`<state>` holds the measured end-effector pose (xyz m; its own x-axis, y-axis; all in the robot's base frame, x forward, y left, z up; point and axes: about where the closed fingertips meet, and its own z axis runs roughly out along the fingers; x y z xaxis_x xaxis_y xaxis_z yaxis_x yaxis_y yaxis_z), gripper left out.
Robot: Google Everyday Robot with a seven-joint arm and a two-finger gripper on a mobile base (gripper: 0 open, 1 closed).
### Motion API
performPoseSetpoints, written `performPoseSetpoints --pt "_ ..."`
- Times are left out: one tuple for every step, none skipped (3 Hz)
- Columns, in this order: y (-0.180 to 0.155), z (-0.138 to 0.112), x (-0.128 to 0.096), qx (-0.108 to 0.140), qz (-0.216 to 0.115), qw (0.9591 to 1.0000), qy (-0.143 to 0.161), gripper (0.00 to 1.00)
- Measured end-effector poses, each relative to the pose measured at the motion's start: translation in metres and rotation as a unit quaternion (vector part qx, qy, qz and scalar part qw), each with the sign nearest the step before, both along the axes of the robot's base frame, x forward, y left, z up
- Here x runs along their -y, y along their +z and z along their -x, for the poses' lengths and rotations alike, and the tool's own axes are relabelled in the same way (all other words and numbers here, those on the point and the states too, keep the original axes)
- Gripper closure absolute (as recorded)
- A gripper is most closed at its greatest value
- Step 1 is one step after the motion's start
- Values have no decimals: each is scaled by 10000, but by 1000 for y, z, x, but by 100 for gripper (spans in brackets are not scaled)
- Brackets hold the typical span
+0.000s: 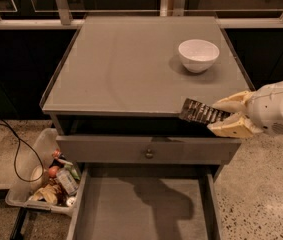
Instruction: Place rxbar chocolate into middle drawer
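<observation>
The two cream fingers (233,129) pinch one end of the rxbar chocolate (198,111) between them. The bar juts out leftward over the front edge of the counter (121,69), near its front right corner. The gripper (216,117) comes in from the right side. Below it the middle drawer (141,216) stands open beneath the knobbed drawer (148,153). A white bowl (198,55) sits toward the back right corner.

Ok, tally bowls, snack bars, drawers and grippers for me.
Bowls: 1, white bowl on the cabinet top.
Snack bars: 1, rxbar chocolate, gripped.
Drawers: 2, knobbed drawer, open middle drawer.
Grippers: 1, gripper at the top's front right edge.
Total: 5
</observation>
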<state>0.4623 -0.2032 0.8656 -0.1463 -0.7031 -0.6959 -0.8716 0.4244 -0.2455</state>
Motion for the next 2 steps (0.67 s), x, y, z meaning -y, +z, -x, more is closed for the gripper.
performPoseSetpoints --pt "-39 3 -1 -299 47 9995 -97 100" --pt "-88 22 4 -676 49 9972 -325 100"
